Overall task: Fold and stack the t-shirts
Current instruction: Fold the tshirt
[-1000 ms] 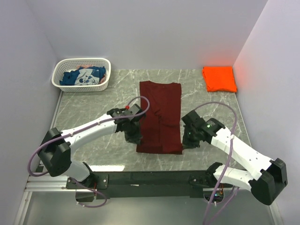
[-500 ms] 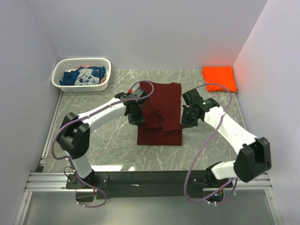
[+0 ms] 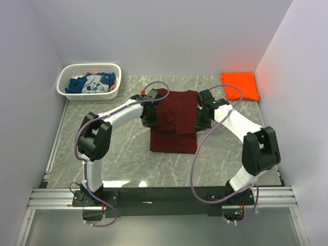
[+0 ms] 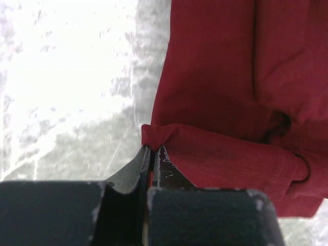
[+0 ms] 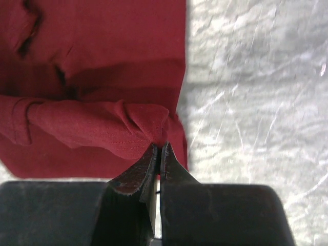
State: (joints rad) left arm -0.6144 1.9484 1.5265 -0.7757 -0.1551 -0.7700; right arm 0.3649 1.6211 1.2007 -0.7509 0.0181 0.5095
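Two maroon t-shirt [image 3: 173, 141] corners apparently pinched: left gripper [image 4: 152, 150], right gripper [image 5: 159, 147].

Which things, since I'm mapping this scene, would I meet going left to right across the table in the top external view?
white basket → maroon t-shirt → orange t-shirt. The blue t-shirt lies inside the basket, so it is left out of the order.

White lattice basket [image 3: 87, 95] at far-left corner of marbled table [image 3: 113, 148]
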